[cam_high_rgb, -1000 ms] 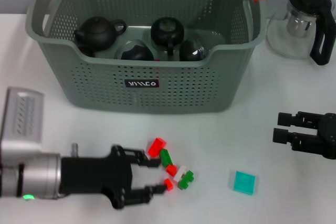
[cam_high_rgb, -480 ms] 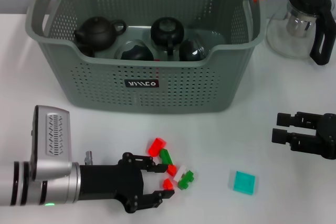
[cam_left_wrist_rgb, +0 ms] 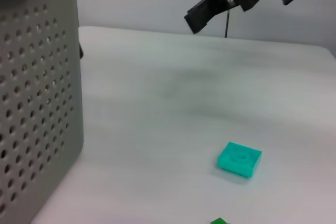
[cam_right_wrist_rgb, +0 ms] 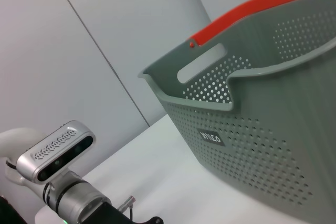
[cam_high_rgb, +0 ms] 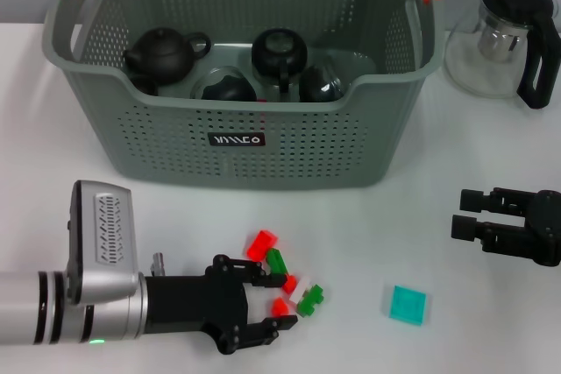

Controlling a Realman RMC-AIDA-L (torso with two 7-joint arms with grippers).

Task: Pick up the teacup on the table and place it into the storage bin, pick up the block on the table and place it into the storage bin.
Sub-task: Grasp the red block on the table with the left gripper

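Block cluster [cam_high_rgb: 285,278], red/green, on worktop [cam_high_rgb: 491,321] in front of storage bin [cam_high_rgb: 237,94]; I see left gripper [cam_high_rgb: 273,305] spread around it. Right gripper [cam_high_rgb: 465,215] parked, spread.

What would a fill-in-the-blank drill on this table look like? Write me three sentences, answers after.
1. The left gripper is open around the small red and ____ blocks.
2. The teapots sit inside the storage ____.
3. The turquoise block lies on the table between the two grippers, nearer the ____ gripper.

Missing words: green; bin; right
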